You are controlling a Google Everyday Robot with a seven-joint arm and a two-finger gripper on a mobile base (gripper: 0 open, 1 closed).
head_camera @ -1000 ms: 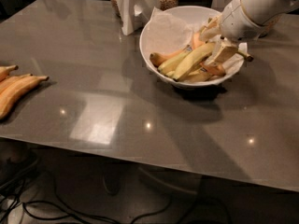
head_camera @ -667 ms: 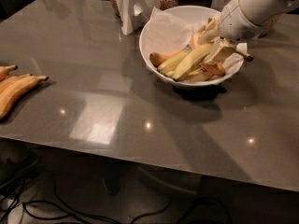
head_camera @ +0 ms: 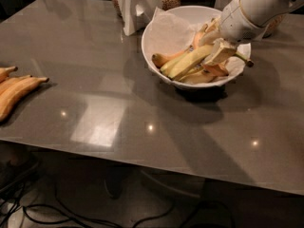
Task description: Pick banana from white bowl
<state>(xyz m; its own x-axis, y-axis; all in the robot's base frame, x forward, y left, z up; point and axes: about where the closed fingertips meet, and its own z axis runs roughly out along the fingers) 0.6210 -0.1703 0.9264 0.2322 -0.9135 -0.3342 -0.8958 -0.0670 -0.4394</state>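
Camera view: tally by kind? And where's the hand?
Large round white bowl: 1
Bananas in it, counting the long pale yellow-green banana: at least 4, some hidden
Orange bananas at the grey table's left edge: 3
Hand: 1, over the bowl, at the pale banana
Total: at least 9

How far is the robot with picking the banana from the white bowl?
Done: the gripper is inside the white bowl, at the stem end of the banana. In hand: the grasp; whether it holds I cannot tell. Left: the lift; the banana lies in the bowl among other bananas.
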